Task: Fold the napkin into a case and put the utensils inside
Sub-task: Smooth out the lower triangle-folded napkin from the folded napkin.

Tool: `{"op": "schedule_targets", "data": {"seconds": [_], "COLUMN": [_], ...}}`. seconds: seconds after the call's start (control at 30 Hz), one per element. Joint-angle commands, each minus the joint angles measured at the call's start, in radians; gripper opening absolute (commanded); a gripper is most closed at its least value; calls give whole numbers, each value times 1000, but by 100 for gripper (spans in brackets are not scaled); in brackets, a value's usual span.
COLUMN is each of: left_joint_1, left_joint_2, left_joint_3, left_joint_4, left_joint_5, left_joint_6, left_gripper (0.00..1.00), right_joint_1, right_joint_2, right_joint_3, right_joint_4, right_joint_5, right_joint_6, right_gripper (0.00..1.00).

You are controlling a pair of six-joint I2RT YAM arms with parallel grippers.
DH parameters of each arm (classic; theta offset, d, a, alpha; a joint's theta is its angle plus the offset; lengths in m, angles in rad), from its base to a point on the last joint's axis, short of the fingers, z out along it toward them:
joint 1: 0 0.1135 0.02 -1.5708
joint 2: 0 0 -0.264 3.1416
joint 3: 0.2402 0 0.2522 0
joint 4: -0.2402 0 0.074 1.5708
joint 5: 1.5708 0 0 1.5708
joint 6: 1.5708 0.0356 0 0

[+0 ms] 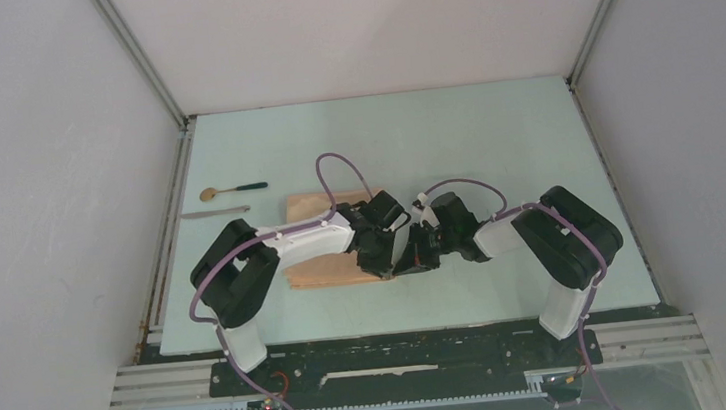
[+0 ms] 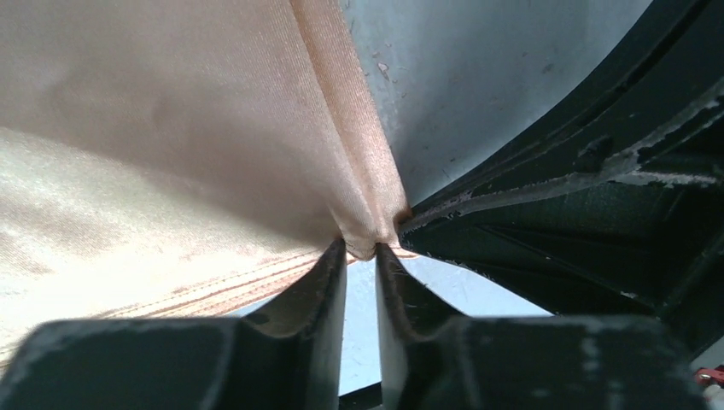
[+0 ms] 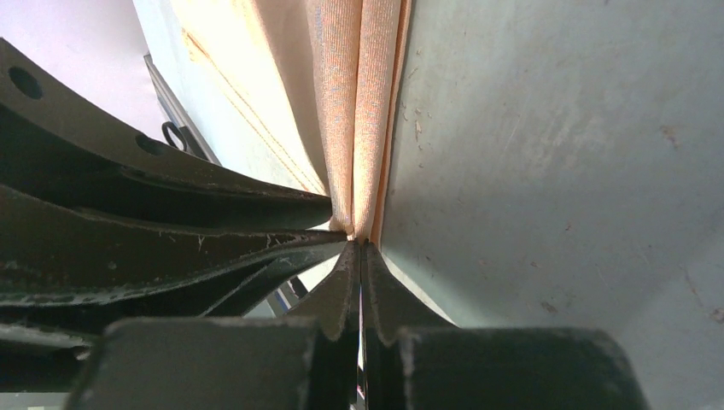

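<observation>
Pale counter (image 1: 494, 142) across the middle of the top view. On it, left of centre, the napkin (image 1: 311, 208): peach, lying mostly flat, largely hidden under the left arm (image 1: 292, 244). Right arm (image 1: 507, 231) bent inward to meet it at the cloth's right edge, lower centre of frame.

Left pincer (image 2: 360, 248) narrow, nipping a raised ridge of the hemmed edge. Right pincer (image 3: 359, 242) all but closed, with the edge pinched into thin layers at its tips.

Judged mid-fold, with more folds to come. Next, probably: adjust the edge in place at the right, then let go of it.

Cloth thin, sheeny, lightly creased, with a plain stitched hem.

Spoon (image 1: 233, 189) and silvery piece (image 1: 214, 213) at upper left, near the napkin's far corner, not touching it.
</observation>
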Motion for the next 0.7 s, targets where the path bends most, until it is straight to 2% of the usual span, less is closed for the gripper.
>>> {"op": "schedule_targets", "data": {"seconds": [0.0,0.17,0.4,0.67], "left_joint_1": [-6,-7,-19,-33], "left_joint_2": [15,-16,-42,-2], "left_joint_3": [32,33,69,96], "left_joint_4": [11,-8,-34,-34], "left_joint_5": [-30,-39,0,27], "left_joint_6": [-1,1,-5,-7], "left_gripper": [18,1,0,0], "right_joint_1": [12,13,14,13], "right_joint_2": [5,5,11,12], "right_joint_3": [24,23,24,24], "right_joint_4": [1,-1,2,1], "right_joint_5": [2,6,3,2], "right_joint_6": [-23,-24,-19,-19], "right_gripper": [0,0,0,0]}}
